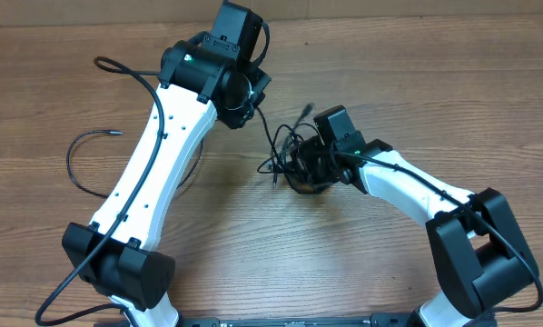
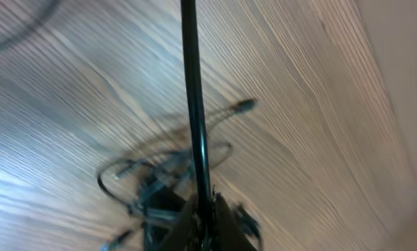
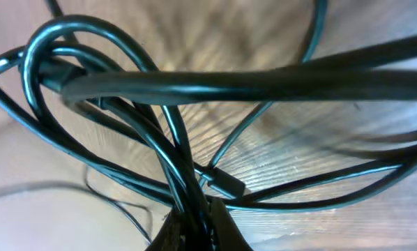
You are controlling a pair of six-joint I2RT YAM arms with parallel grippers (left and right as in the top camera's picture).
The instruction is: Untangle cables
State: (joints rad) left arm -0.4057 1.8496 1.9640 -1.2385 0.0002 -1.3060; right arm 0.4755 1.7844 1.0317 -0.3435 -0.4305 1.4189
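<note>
The cables form a knotted black bundle (image 1: 288, 153) at the table's middle, with a plug end (image 1: 308, 108) sticking up to the far side. My right gripper (image 1: 303, 171) sits on the bundle; in the right wrist view its jaws (image 3: 203, 226) are shut on several strands, and loops (image 3: 90, 77) fill the frame. My left gripper (image 1: 250, 102) is beyond the bundle, shut on one taut strand (image 2: 193, 104) that runs from its jaws (image 2: 203, 226) toward the bundle (image 2: 149, 185). A separate thin cord (image 1: 72, 159) lies looped at the left.
The wooden table (image 1: 253, 245) fills the overhead view. The left arm's thicker fixed cable (image 1: 131, 73) arcs over the far left. The right arm's base (image 1: 389, 319) stands at the near right, the left arm's base (image 1: 117, 263) at the near left.
</note>
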